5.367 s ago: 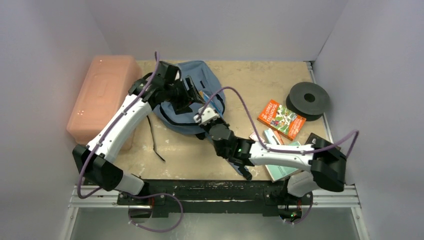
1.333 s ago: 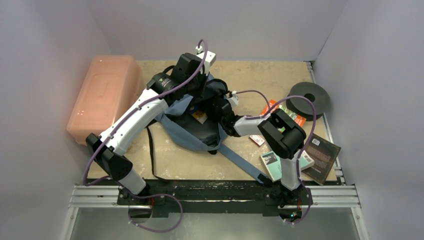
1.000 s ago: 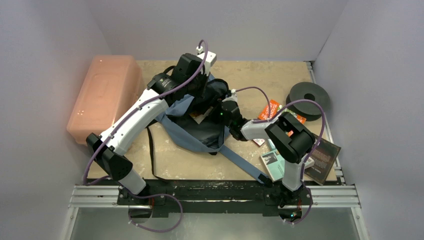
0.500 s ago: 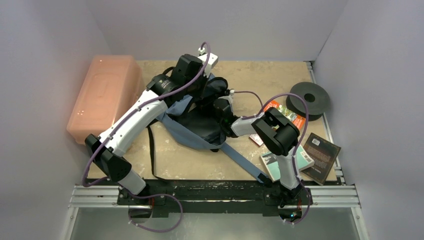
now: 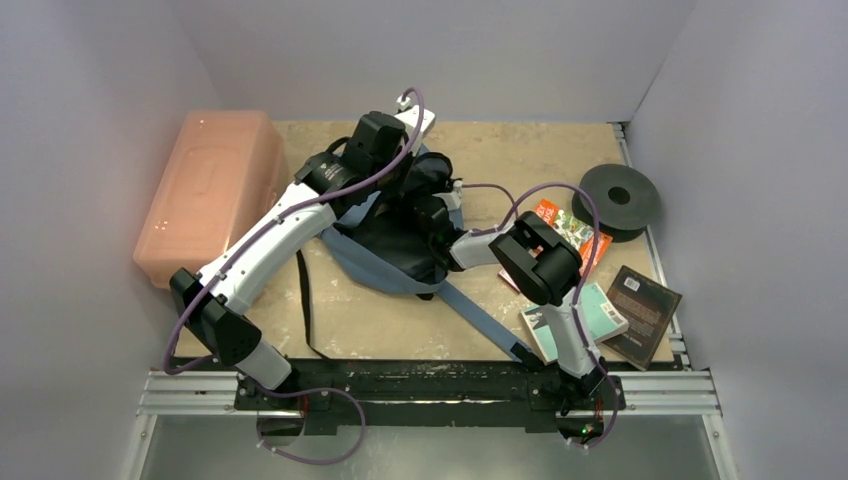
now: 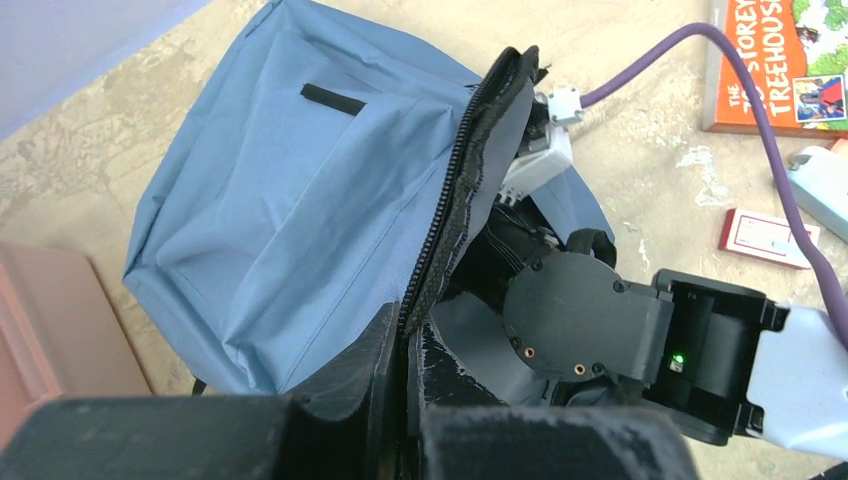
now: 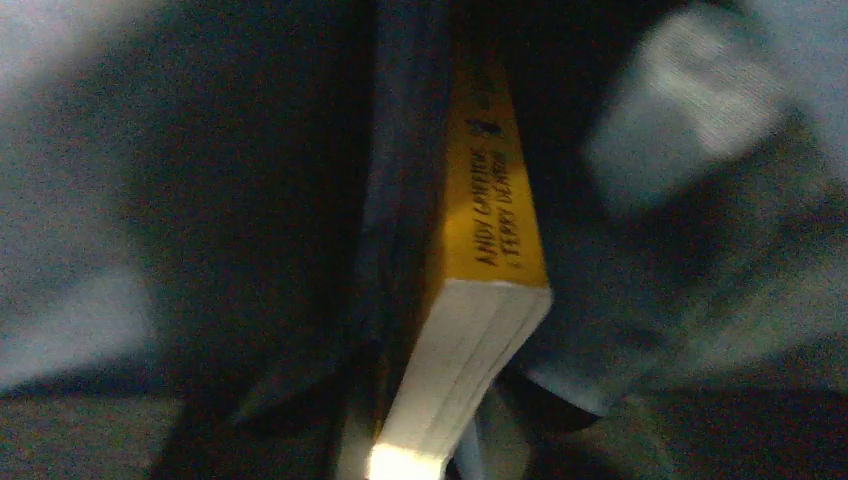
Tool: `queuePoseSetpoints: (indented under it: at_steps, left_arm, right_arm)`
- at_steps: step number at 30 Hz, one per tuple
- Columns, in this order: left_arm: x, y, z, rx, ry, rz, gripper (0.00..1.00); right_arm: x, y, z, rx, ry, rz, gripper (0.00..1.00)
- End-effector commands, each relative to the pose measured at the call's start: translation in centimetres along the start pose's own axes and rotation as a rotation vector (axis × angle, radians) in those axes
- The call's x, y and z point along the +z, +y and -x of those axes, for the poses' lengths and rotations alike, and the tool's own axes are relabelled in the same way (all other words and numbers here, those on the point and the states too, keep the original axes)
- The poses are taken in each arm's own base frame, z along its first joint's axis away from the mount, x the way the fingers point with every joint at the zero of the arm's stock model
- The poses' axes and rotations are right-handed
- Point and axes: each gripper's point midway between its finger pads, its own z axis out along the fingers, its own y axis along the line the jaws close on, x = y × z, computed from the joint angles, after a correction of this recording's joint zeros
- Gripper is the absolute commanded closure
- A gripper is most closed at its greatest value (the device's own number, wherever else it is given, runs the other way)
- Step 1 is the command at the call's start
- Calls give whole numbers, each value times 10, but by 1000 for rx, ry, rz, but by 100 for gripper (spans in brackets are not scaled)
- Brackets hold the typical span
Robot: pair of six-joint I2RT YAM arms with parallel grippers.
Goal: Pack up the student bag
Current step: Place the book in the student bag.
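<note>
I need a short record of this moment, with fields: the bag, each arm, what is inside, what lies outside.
student bag: blue-grey, zip open, mid-table
left pincer: shut on the bag's zip edge, holding the mouth open
right arm: reaches into the mouth; grip unclear
inside: yellow-spined book
outside: orange book, teal book, dark book, black spool, pink box

table (image 5: pixel 520 150) | student bag (image 5: pixel 365 268) | pink box (image 5: pixel 205 195) | black spool (image 5: pixel 618 200) | books (image 5: pixel 645 310)

Bright overhead, dark blurred right wrist
</note>
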Motion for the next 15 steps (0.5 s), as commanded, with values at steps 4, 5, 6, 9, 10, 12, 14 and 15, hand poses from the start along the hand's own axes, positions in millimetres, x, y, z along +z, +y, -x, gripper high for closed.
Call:
queuePoseSetpoints:
  at_steps: [4, 5, 6, 9, 10, 12, 14, 15]
  left_arm:
    - [-17, 23, 33, -22, -131, 109, 100]
    - [-16, 25, 33, -19, -131, 118, 100]
    - [-15, 26, 32, -17, -131, 121, 100]
    - [-11, 26, 32, -17, -129, 120, 100]
    - [-10, 25, 31, -15, -127, 113, 100]
    - [-6, 23, 26, -22, -118, 106, 100]
    - [-4, 22, 19, -34, -105, 102, 100]
    - [-1, 20, 16, -37, -99, 97, 100]
  right_arm:
    - [-50, -11, -14, -216, 166, -76, 6]
    - [-70, -9, -16, -277, 232, -100, 2]
    - [-85, -5, -14, -343, 267, -99, 1]
    - [-126, -4, -4, -575, 361, -107, 1]
    - [-135, -3, 4, -625, 370, -111, 1]
    - [-151, 2, 29, -745, 377, -119, 1]
    - [-168, 12, 47, -863, 380, -96, 1]
    - [-177, 9, 60, -923, 361, -137, 1]
